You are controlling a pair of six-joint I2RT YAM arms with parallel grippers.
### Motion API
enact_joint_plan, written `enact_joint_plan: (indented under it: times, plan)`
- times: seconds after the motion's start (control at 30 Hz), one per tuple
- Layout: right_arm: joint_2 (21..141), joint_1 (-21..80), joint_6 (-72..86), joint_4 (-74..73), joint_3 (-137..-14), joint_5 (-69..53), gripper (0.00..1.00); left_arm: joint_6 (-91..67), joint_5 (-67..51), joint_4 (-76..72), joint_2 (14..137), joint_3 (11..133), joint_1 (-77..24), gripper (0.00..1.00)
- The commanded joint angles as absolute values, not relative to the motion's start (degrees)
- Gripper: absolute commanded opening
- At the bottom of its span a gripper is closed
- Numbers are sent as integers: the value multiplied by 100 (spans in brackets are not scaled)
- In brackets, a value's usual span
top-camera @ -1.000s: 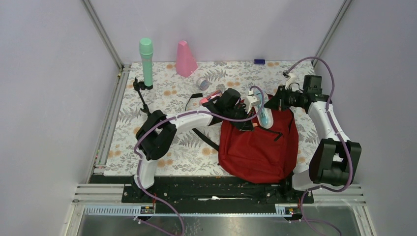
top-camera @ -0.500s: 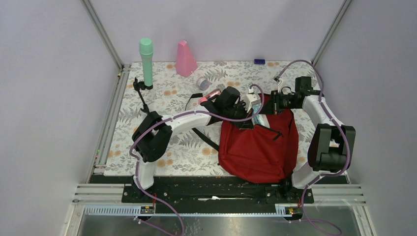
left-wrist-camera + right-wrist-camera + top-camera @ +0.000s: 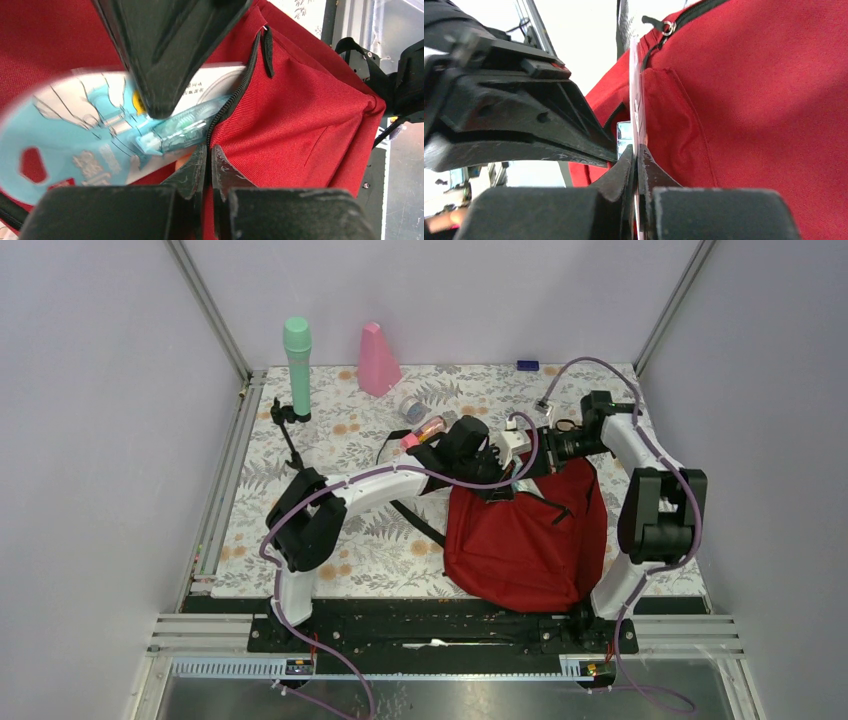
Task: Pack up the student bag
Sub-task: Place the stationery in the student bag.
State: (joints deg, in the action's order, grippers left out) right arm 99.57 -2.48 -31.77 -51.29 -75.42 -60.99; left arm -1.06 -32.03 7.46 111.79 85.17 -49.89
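1. On the right half of the floral tabletop [image 3: 330, 460], close to the near edge and in front of the right arm's base, lies the student bag [image 3: 525, 540]. It is a red fabric backpack, and its zippered opening faces the far side.
2. A black strap [image 3: 420, 522] runs from the bag's left side across the tabletop.
3. A blue-and-white blister card [image 3: 90, 135] holding a toothbrush-shaped item sits at the opening. In the left wrist view, one end of the card is tucked behind the zipper edge. The rest of the card is outside the bag.
4. The right fingers [image 3: 624, 172] are pressed together on the card and pinch it. The right wrist view shows the card edge-on, running between the tips and lying against the red fabric.
5. The left fingers [image 3: 192, 172] are pressed together on the zipper edge of the opening, nipping it just beside the card.
6. Both sets of fingers meet at the bag's far end and are near each other. The left arm reaches in from the left and the right arm from the right.
7. A pink tube-like item [image 3: 430, 430] lies just beside the left wrist. A small clear jar [image 3: 413, 408] lies on its side a little farther back.
8. Toward the far edge, a green cylinder [image 3: 297, 360] stands upright at the left. A pink cone [image 3: 378, 360] stands near it on the right. A small blue object [image 3: 527, 365] lies at the far edge, well apart from both.
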Motion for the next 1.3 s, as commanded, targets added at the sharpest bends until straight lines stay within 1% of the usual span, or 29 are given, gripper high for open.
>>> enact_joint_plan:
  times: [0.0, 0.13, 0.37, 0.53, 0.67, 0.73, 0.77, 0.83, 0.87, 0.9, 0.93, 0.97, 1.07, 1.1, 1.17, 1.27]
  plan:
    - [10298, 208, -3823, -6637, -7791, -5905, 0, 198, -2742, 573, 10796, 8850, -4908, 0]
    - [10121, 389, -3453, -6355, -7500, -5441, 0, 176, -2643, 487, 10767, 8819, -4891, 0]
    - [9648, 431, -3222, -6626, -7377, -4790, 0, 242, -2448, 524, 10774, 8811, -4881, 0]
    - [9309, 431, -3320, -6847, -7297, -4813, 0, 365, -2264, 504, 10779, 8801, -4874, 0]
    - [9637, 508, -3343, -6885, -7277, -4893, 0, 367, -2241, 308, 10694, 8637, -4869, 0]
    - [9890, 565, -3267, -6873, -7281, -4713, 4, 310, -2247, 199, 10628, 8534, -4867, 1]
    - [9982, 577, -3244, -6871, -7292, -4671, 9, 282, -2254, 161, 10588, 8471, -4864, 3]
    - [9974, 604, -3105, -6752, -7330, -4526, 20, 201, -2237, 74, 10494, 8380, -4868, 10]
    - [9883, 602, -3023, -6634, -7331, -4433, 23, 169, -2219, 59, 10448, 8342, -4865, 13]
    - [9766, 604, -2901, -6531, -7362, -4297, 29, 139, -2207, 57, 10398, 8310, -4869, 16]
    - [9644, 598, -2787, -6390, -7391, -4158, 32, 110, -2192, 42, 10345, 8261, -4869, 21]
    - [9533, 598, -2701, -6260, -7414, -4057, 38, 69, -2159, 24, 10279, 8199, -4869, 27]
    - [9264, 602, -2485, -5900, -7453, -3991, 49, -143, -2034, -155, 10053, 7986, -4866, 46]
    - [9201, 601, -2434, -5827, -7457, -3995, 53, -220, -1976, -158, 9968, 7924, -4869, 55]
    - [9159, 599, -2381, -5778, -7485, -4011, 60, -368, -1802, -213, 9769, 7759, -4855, 69]
    - [9187, 598, -2262, -5725, -7567, -3878, 71, -607, -1537, -295, 9405, 7406, -4835, 79]
